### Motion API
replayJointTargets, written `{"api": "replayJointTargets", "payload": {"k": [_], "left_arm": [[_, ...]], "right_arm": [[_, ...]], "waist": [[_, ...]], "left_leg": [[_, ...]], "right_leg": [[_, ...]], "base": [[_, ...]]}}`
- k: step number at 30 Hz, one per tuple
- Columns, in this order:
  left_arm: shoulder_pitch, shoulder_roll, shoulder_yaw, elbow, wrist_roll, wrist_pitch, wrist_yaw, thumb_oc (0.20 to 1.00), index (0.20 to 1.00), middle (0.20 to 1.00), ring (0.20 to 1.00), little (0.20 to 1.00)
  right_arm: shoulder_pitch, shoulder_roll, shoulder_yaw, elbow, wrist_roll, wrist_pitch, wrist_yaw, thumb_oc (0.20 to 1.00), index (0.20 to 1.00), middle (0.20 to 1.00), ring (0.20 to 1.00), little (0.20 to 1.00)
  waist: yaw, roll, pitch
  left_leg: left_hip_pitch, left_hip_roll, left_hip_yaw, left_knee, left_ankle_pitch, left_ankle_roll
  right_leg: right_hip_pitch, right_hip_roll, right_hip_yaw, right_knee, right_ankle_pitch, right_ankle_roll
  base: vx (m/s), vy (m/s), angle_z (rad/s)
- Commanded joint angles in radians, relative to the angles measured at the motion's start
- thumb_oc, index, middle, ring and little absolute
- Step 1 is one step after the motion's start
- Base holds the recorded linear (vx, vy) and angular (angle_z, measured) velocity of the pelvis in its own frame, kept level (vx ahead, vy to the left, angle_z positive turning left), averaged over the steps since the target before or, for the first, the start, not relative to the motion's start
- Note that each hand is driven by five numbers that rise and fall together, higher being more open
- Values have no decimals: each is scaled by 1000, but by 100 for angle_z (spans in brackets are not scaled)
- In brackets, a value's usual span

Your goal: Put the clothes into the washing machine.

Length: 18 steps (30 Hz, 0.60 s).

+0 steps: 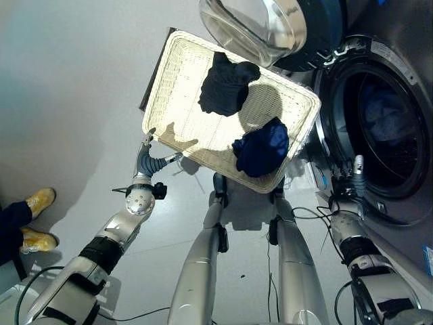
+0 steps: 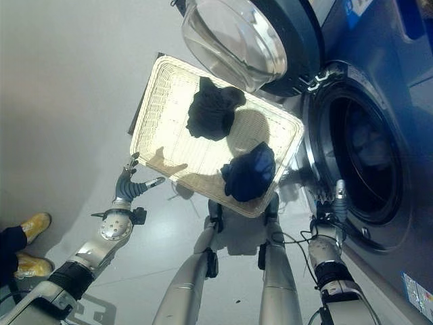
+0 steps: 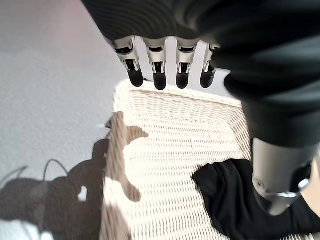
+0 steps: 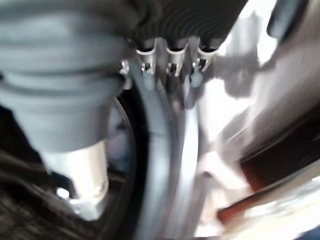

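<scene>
A white wicker basket (image 1: 177, 74) stands on a dark support before the washing machine. In it lie a black garment (image 1: 226, 84) toward the far side and a dark navy garment (image 1: 262, 147) near the corner closest to the machine. My left hand (image 1: 147, 161) hovers at the basket's near left edge, open and empty; in the left wrist view its straight fingers (image 3: 159, 75) point over the weave toward the black garment (image 3: 235, 200). My right hand (image 1: 356, 177) is open at the lower rim of the drum opening (image 1: 385, 128), holding nothing. Bluish cloth shows inside the drum.
The washer's round glass door (image 1: 260, 27) stands swung open above the basket's far corner. A person's yellow shoes (image 1: 37, 203) are on the grey floor at the left. The grey door seal (image 4: 160, 150) runs close past my right hand's fingers.
</scene>
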Motion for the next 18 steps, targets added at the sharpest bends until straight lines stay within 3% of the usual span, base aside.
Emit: {"api": "replayJointTargets", "payload": {"k": [1,2,9,18], "left_arm": [[-36,-4,7,-3,103,18,27,1000,1000,1000,1000,1000],[-79,-1,-13,0,130,47,51,1000,1000,1000,1000,1000],[-180,-37,-24,63,181,100,135,1000,1000,1000,1000,1000],[-321,-102,69,277,198,225,354,1000,1000,1000,1000,1000]], "right_arm": [[46,-16,28,-37,-110,12,11,1000,1000,1000,1000,1000],[63,-1,75,-36,-191,15,3,1000,1000,1000,1000,1000],[86,37,163,-39,-338,40,-12,1000,1000,1000,1000,1000],[94,58,256,-66,-463,83,-39,1000,1000,1000,1000,1000]], "waist": [[-19,9,-15],[-31,4,-15],[-58,-18,-15],[-96,-69,-15]], "left_leg": [[-26,-49,47,115,-96,-33],[-21,-49,59,115,-99,-31],[-12,-48,84,123,-109,-32],[-34,-41,109,186,-137,-33]], "right_leg": [[18,82,-27,31,-52,16],[19,81,-19,23,-46,18],[20,75,-6,3,-25,28],[-1,77,10,16,-21,30]], "base": [[-19,158,-11],[-17,150,-5],[-9,82,-8],[0,16,-3]]}}
